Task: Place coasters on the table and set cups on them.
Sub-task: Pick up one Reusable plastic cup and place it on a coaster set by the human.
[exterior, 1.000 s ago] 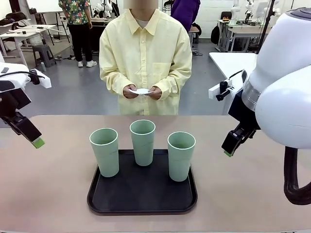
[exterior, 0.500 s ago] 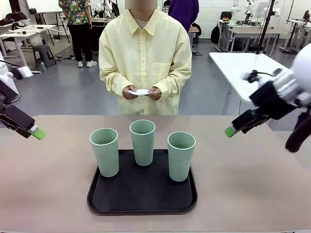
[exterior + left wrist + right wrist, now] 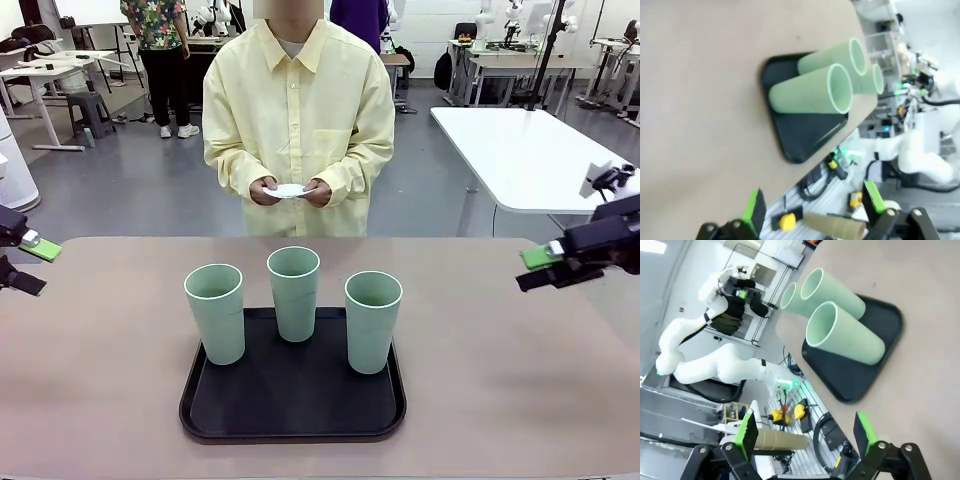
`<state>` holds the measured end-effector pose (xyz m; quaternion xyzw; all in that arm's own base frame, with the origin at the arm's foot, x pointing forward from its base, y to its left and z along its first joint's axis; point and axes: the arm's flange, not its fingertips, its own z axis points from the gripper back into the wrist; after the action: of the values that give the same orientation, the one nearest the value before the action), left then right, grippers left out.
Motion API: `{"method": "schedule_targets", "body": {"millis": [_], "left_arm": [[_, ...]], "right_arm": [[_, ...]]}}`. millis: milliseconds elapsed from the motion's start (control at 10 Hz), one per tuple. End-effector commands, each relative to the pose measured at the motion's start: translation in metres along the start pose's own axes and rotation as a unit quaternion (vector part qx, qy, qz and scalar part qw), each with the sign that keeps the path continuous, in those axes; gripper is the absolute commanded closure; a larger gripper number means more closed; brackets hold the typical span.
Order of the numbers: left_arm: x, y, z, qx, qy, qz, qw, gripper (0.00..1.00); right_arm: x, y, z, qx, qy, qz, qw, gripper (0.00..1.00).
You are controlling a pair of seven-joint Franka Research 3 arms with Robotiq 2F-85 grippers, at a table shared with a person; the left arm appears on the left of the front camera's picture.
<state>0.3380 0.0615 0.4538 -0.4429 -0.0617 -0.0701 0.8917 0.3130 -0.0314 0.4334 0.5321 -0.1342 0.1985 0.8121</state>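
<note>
The left gripper (image 3: 814, 197) rises from the bottom edge by the rim of the table (image 3: 695, 100), its green-padded fingers (image 3: 756, 210) spread wide with nothing between them. On the table lies the black tray (image 3: 802, 137), and the three cups (image 3: 807, 94) stand on it close together, seen sideways with their mouths toward the picture's right. A white robot arm (image 3: 920, 157) shows beyond the table.

No readable text, labels, brands or numbers in any view. The cups (image 3: 294, 292), tray (image 3: 290, 422) and tabletop (image 3: 500, 380) are plain, unmarked surfaces. Any writing farther off in the room is too small or blurred to make out.
</note>
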Motion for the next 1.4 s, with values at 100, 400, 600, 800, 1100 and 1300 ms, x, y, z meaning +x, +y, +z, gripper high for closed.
{"method": "schedule_targets", "body": {"millis": [100, 400, 600, 800, 1100, 1300], "left_arm": [[0.005, 0.0, 0.029, 0.001, -0.026, 0.036, 0.999, 0.0], [-0.014, -0.005, 0.04, -0.016, -0.037, 0.041, 0.998, 0.0], [-0.03, -0.008, 0.044, -0.044, -0.045, 0.033, 0.998, 0.0], [-0.039, -0.009, 0.038, -0.054, -0.049, 0.038, 0.997, 0.0], [-0.045, -0.019, 0.026, -0.055, -0.056, 0.06, 0.995, 0.0], [-0.042, -0.008, 0.033, -0.052, -0.044, 0.048, 0.997, 0.0]], "right_arm": [[-0.04, 0.02, 0.021, -0.044, 0.0, 0.0, 0.999, 0.0], [-0.066, 0.017, 0.05, -0.049, -0.035, -0.021, 0.998, 0.0], [-0.076, 0.014, 0.059, -0.051, -0.05, -0.031, 0.997, 0.0], [-0.081, 0.009, 0.065, -0.049, -0.062, -0.039, 0.996, 0.0], [-0.08, 0.01, 0.064, -0.048, -0.062, -0.045, 0.996, 0.0], [-0.059, 0.011, 0.088, -0.052, -0.064, -0.054, 0.995, 0.0]]}}
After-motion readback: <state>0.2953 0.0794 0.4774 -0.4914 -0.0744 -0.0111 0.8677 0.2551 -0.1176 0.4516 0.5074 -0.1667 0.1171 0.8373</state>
